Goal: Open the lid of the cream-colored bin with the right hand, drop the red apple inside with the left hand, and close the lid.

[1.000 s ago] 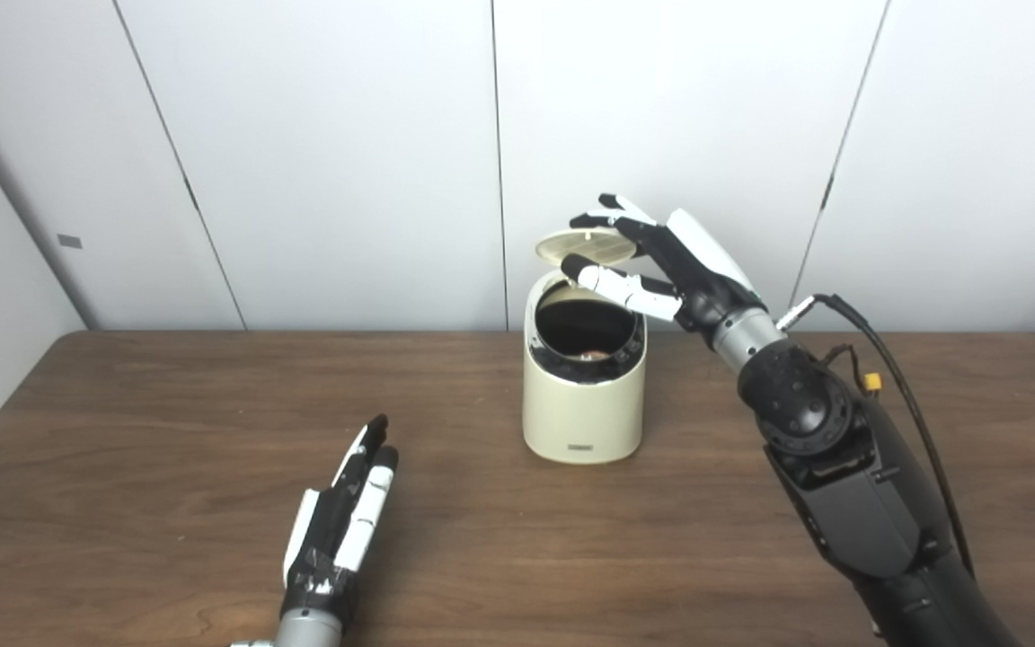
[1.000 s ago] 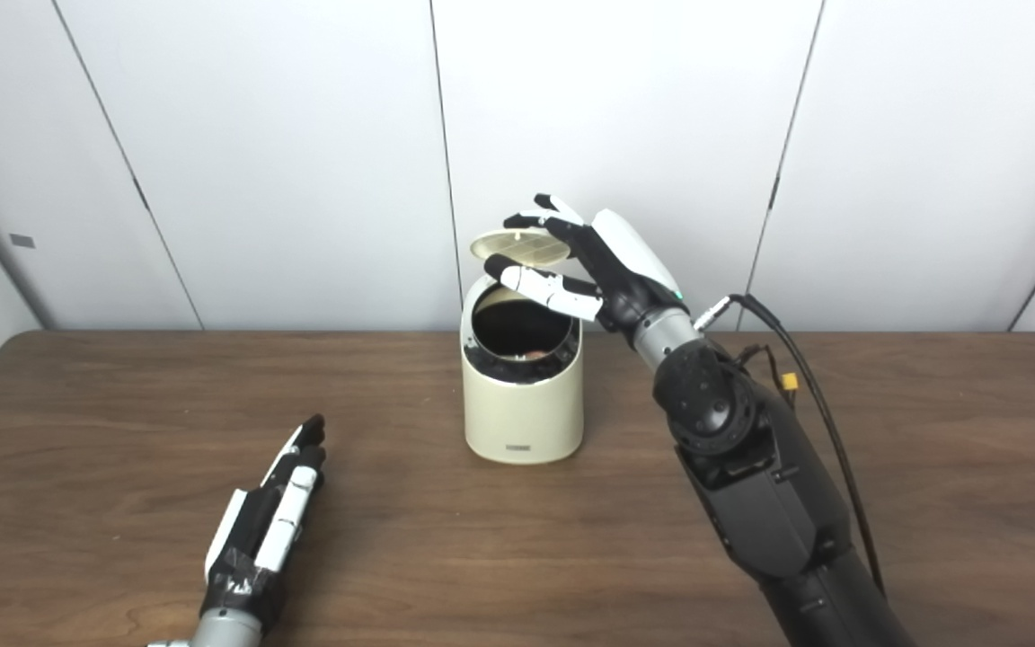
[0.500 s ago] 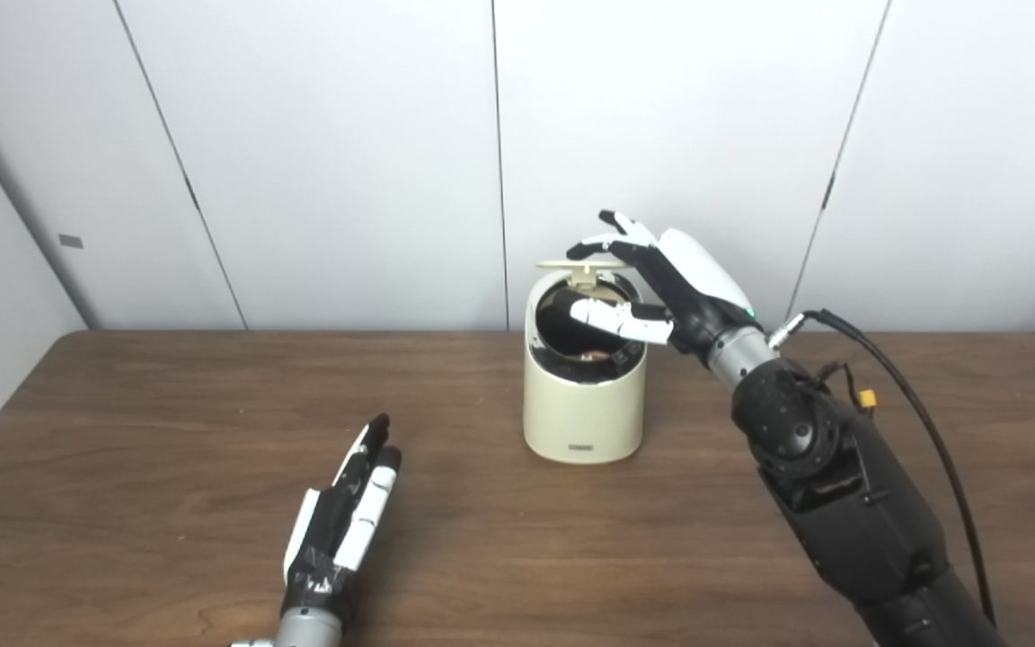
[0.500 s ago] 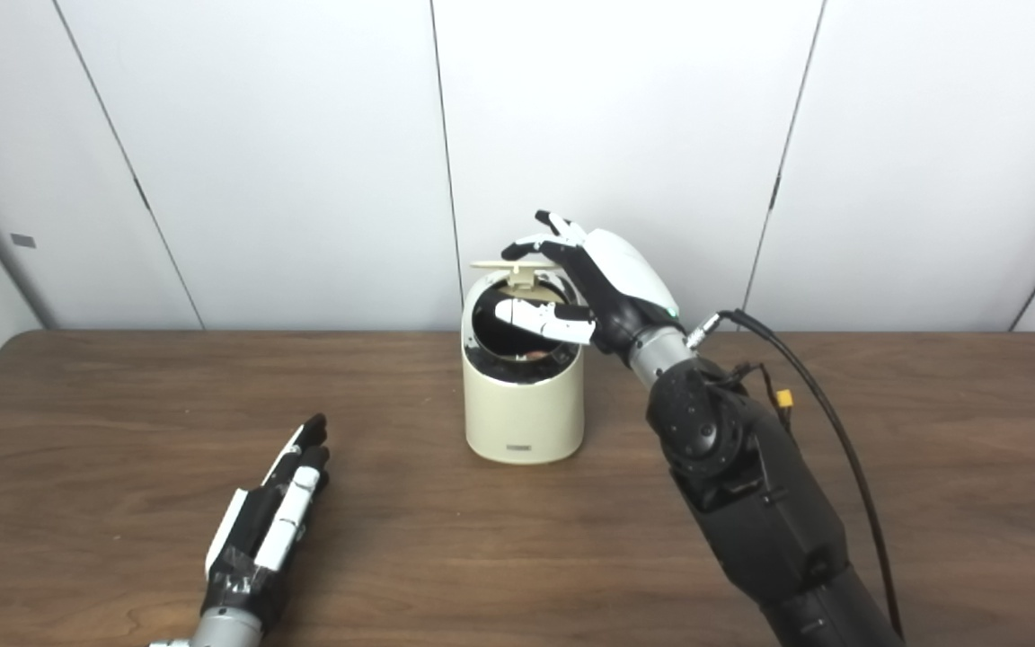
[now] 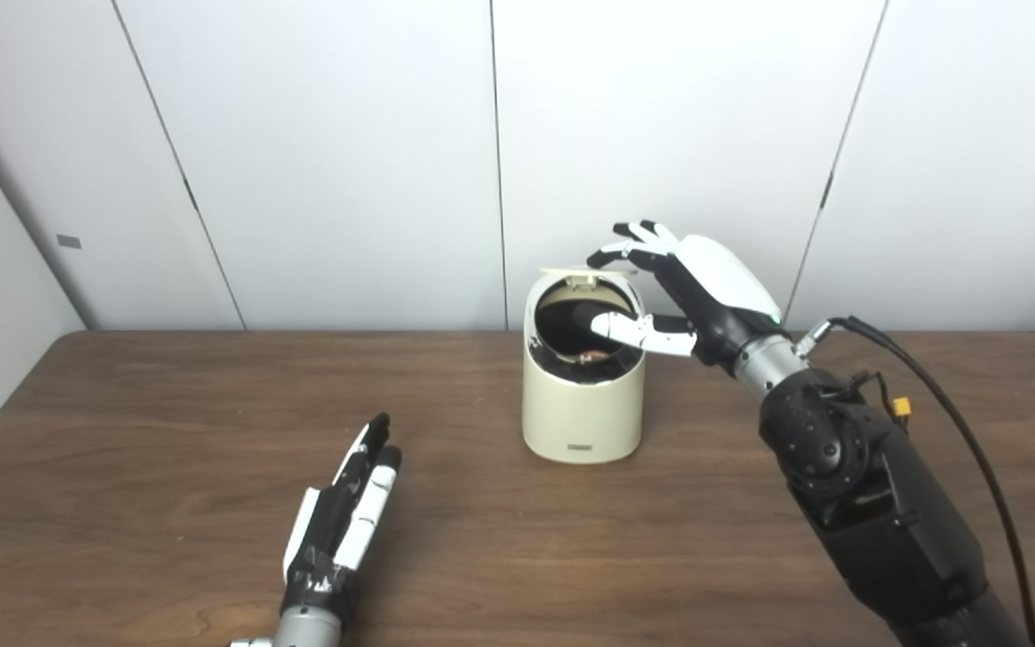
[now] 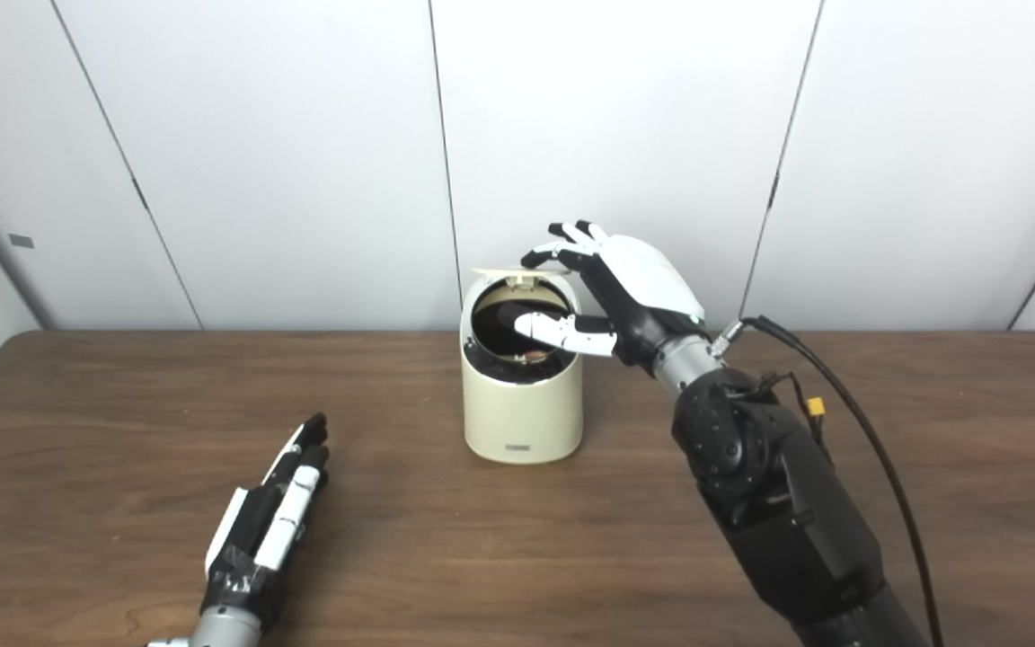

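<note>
Two changes: the lid (image 5: 582,270) has tipped lower over the cream-colored bin (image 5: 582,404), pushed by the right robot hand (image 5: 693,292) (fingers spread, gripping nothing); closing is far from finished. A reddish glimpse inside may be the apple; the left robot hand (image 5: 342,521) hovers open above the worktop (image 5: 167,431).

Black-and-white hands (image 5: 697,296), silver wrists, black arm (image 5: 877,503), perhaps orange-plugged cable (image 5: 899,406)

Matt dark wood-grain table (image 5: 122,422), smooth cream plastic bin (image 5: 582,404), glossy white hand (image 5: 706,288) shell
</note>
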Motion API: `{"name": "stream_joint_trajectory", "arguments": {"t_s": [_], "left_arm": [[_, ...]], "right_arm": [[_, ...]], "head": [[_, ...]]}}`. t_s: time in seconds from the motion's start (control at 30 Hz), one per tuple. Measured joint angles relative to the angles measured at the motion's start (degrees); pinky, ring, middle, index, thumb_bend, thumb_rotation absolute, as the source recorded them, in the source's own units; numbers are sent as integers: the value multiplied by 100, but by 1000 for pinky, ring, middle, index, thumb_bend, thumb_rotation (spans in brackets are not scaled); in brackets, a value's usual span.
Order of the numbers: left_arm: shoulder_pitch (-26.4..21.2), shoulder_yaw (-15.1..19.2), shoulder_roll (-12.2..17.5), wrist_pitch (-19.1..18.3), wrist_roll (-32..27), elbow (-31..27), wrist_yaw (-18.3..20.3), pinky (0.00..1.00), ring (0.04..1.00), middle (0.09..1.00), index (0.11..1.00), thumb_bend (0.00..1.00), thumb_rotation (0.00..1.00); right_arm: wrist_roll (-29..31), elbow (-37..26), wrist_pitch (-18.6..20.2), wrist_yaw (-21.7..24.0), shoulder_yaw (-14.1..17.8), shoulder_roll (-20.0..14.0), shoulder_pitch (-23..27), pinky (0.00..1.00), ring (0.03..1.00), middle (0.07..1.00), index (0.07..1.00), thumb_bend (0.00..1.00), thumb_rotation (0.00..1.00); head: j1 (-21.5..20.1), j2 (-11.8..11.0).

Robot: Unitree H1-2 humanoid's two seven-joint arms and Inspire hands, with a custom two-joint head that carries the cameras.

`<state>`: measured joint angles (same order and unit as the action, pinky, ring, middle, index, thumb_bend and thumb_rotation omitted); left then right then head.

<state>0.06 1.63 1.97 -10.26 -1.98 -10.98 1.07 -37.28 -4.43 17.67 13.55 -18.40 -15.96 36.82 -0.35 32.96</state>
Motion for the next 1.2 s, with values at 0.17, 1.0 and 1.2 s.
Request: {"name": "stream_joint_trajectory", "arguments": {"t_s": [0.17,1.0,1.2], "left_arm": [[-2,0,-3,-13,6,-1,-10,1000,998,984,1000,626,768],[3,-10,-70,-90,29,-98,-79,984,967,963,1000,606,844],[3,-7,-79,-90,28,-108,-88,988,968,960,1000,609,830]], "right_arm": [[-201,-168,17,212,-46,-6,-47,940,1000,962,773,471,764],[-946,-387,-305,454,-388,-102,-460,992,1000,960,759,506,719],[-1112,-447,-450,452,-385,-127,-530,1000,1000,957,756,509,698]], "head": [[9,27],[79,150],[97,176]]}}
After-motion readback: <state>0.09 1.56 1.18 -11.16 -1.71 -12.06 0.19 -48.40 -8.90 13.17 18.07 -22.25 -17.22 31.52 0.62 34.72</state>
